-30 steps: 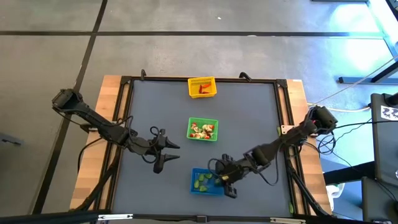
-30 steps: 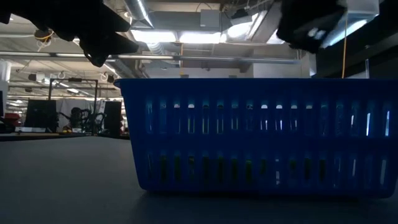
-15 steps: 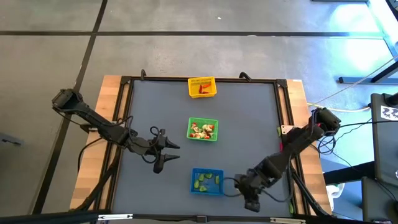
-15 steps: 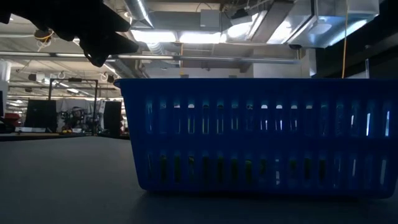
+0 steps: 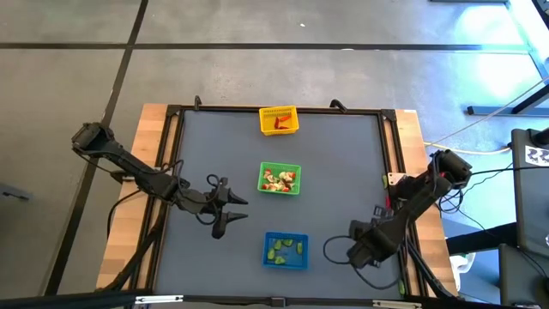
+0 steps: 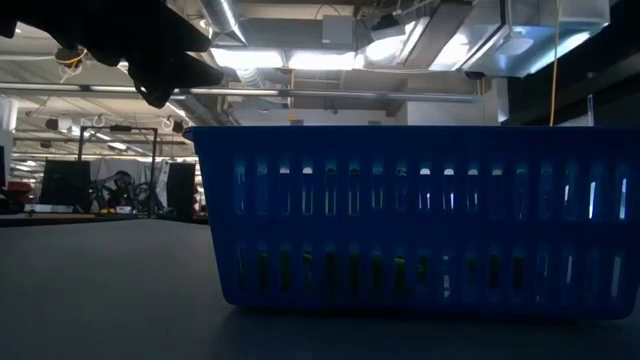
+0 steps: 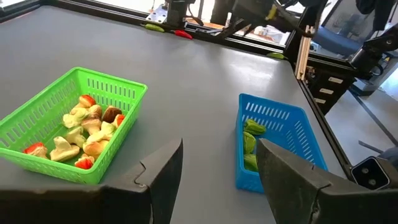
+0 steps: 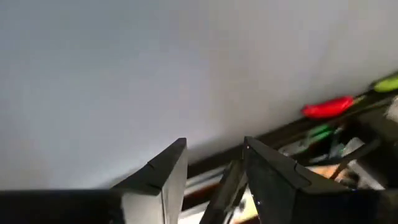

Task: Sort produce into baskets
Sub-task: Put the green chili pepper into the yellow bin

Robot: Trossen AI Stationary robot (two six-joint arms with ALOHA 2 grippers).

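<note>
Three mesh baskets stand on the grey mat. The yellow basket (image 5: 279, 120) at the far edge holds orange-red pieces. The green basket (image 5: 280, 178) in the middle holds mixed red and pale pieces (image 7: 81, 127). The blue basket (image 5: 286, 250) near the front holds light green pieces (image 7: 250, 142). My left gripper (image 5: 230, 211) is open and empty, left of the green and blue baskets. My right gripper (image 5: 358, 251) is open and empty, right of the blue basket, near the mat's right edge. The right wrist view shows bare mat ahead of its fingertips (image 8: 165, 174).
A black frame (image 5: 390, 184) borders the mat, with wood strips outside it. Red and green peppers lie by the frame near my right gripper. Bare mat lies between the baskets and the frame. The blue basket (image 6: 420, 215) fills the low view.
My right gripper has swung away from above the blue basket's right side toward the table's right edge and has turned; it has left the low view. The baskets and the left arm have kept still.
</note>
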